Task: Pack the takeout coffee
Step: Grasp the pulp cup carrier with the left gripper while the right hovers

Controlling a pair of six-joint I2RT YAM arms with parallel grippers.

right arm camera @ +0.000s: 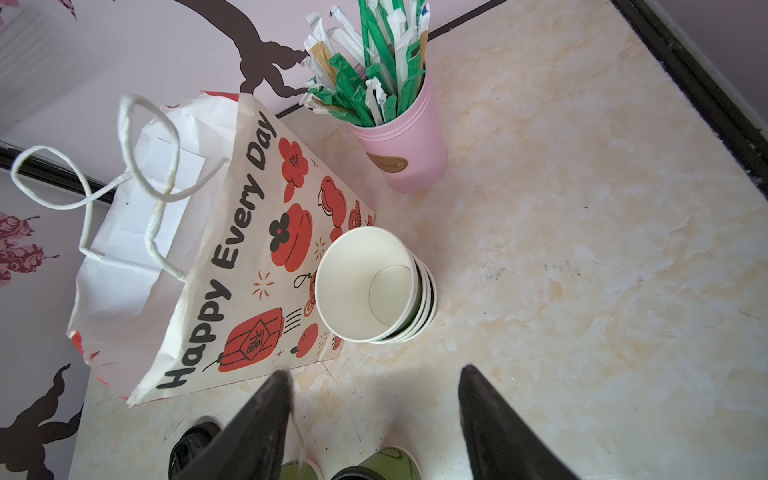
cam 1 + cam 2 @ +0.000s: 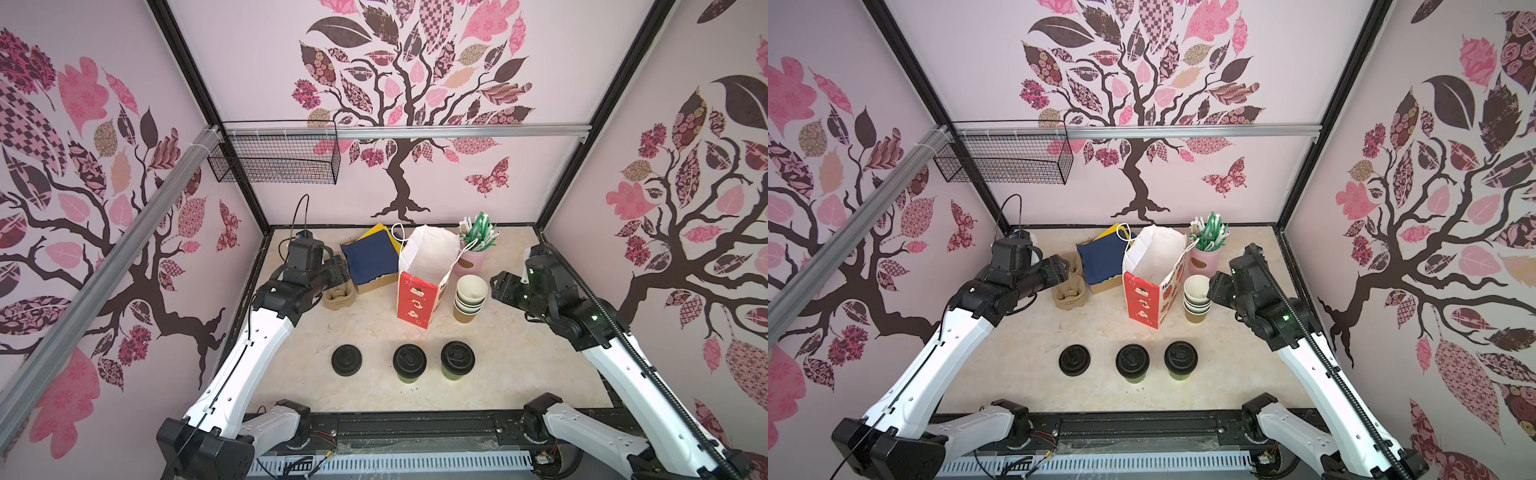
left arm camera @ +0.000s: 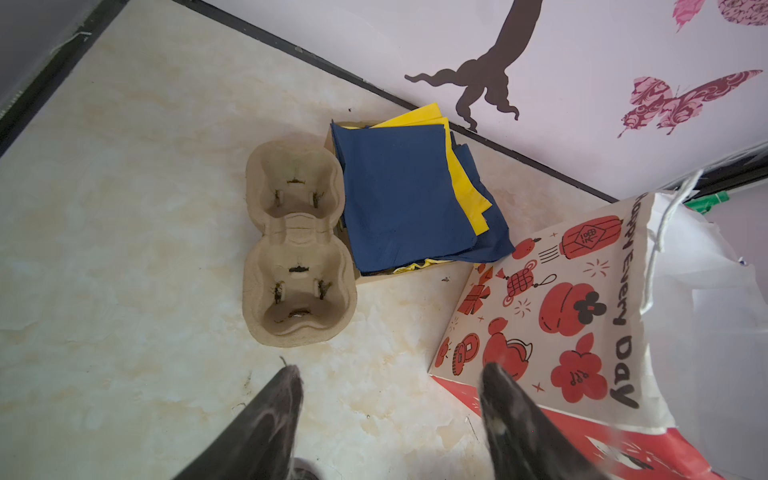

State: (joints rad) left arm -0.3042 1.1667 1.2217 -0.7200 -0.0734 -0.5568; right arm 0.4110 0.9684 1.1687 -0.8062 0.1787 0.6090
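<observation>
Left arm (image 2: pixel 266 332): reaches in from the near left corner; left jaws spread with nothing between them, hanging over bare worktop (image 2: pixel 519 365) near the cup carrier.
Wire basket (image 2: pixel 274 162): black mesh, hung from the rail on the back wall, above the left rear corner.
Cup carrier (image 3: pixel 297 245): tan moulded pulp, two wells, flat on the worktop, hard against the napkin box.
Loose lid (image 2: pixel 346 360): black, round, flat on the worktop, leftmost in the front row.
Napkin box (image 3: pixel 399 199): shallow cardboard box at the back, blue napkins over yellow ones.
Left coffee (image 2: pixel 409 362): green paper cup, black sip lid on, upright in the front row, apart from the loose lid and from its twin, in front of the bag.
Paper bag (image 2: pixel 419 291): upright mid-worktop, mouth open, white inside, red front, white cord handles; the side reads "Happy Every Day".
Right coffee (image 2: pixel 457 360): same make, lidded, upright, rightmost in the front row.
Cup stack (image 2: pixel 471 295): lidless nested cups, white inside, just right of the bag.
Pink cup (image 1: pixel 409 149): behind the cup stack, packed with wrapped straws (image 1: pixel 374 62), green and white.
Right arm (image 2: pixel 602 353): reaches in from the near right corner; right jaws spread and empty, in the air near the cup stack.
</observation>
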